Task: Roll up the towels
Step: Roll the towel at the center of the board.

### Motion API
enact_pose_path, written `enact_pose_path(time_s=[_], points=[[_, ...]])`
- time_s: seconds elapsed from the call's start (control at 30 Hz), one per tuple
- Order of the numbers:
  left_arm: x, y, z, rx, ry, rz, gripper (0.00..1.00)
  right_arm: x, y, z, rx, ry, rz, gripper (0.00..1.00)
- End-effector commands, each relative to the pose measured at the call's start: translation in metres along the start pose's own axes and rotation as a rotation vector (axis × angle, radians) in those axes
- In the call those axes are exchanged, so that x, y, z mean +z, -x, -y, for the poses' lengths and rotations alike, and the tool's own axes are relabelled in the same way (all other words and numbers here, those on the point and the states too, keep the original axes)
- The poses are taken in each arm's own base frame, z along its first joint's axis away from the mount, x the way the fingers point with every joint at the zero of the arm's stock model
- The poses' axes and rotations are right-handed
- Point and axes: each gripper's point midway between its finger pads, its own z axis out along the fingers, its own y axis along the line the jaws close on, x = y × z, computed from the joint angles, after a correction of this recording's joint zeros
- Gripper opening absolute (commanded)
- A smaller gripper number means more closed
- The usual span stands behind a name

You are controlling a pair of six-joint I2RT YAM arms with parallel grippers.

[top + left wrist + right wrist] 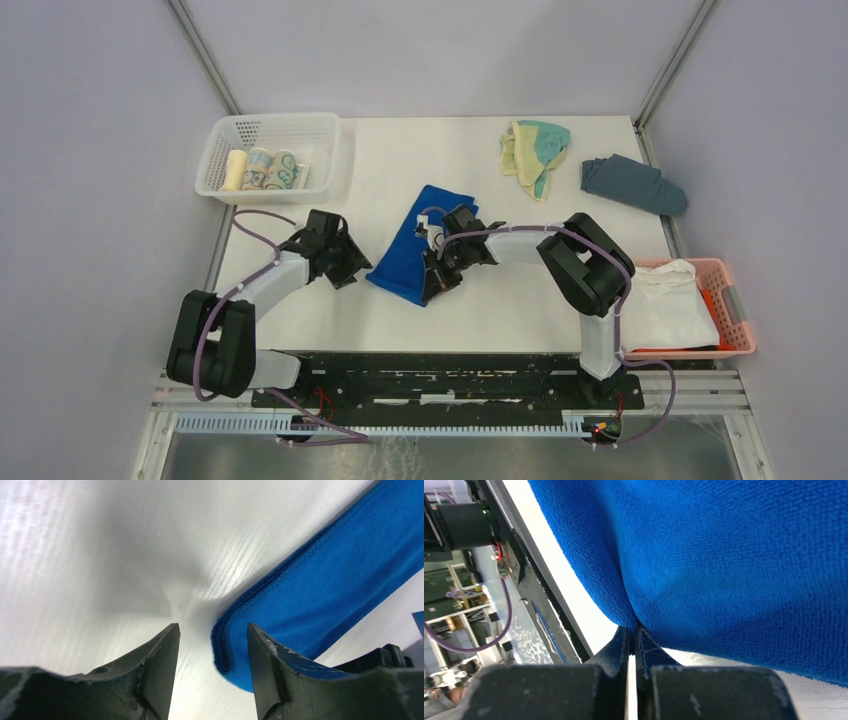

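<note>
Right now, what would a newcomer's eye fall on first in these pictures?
The royal blue towel at the middle of the white table stands out first: the right arm's jaws are shut on a fold of it, the left arm's jaws open beside its edge. Behind it, toward the far right, lies the crumpled yellow and teal towel.

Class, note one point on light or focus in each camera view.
Top external: even light, sharp throughout, table barely shadowed. Left wrist: table glares white around a soft grey shadow. Right wrist: blue towel weave crisp, background dim.
</note>
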Motion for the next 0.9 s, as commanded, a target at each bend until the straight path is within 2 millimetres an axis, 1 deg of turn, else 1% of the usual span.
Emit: enact_pose_path(time_s=[0.0,0.1,0.23,0.4,0.47,0.6,0.87], points=[[-0.015,0.011,-0.011,0.007,-0.057,0.056,0.62,-0.004,0.018,0.000,0.046,0.043,0.024,0.04],[-0.022,0.003,-0.018,0.013,-0.074,0.046,0.68,-0.007,0.024,0.001,0.060,0.058,0.028,0.05],[-0.027,-0.018,-0.025,0.033,-0.094,-0.017,0.73,-0.009,0.029,0.003,0.074,0.072,0.020,0.06],[-0.035,-0.027,-0.023,0.034,-0.148,-0.026,0.74,-0.007,0.028,0.006,0.088,0.078,0.003,0.06],[-0.035,-0.030,-0.021,0.036,-0.157,-0.034,0.73,-0.007,0.028,0.006,0.091,0.081,0.000,0.07],[-0.029,-0.033,-0.013,0.035,-0.185,-0.056,0.71,-0.007,0.029,0.005,0.090,0.085,-0.004,0.07],[-0.011,-0.028,0.021,0.057,-0.236,-0.058,0.68,-0.010,0.032,0.004,0.083,0.078,-0.007,0.08]])
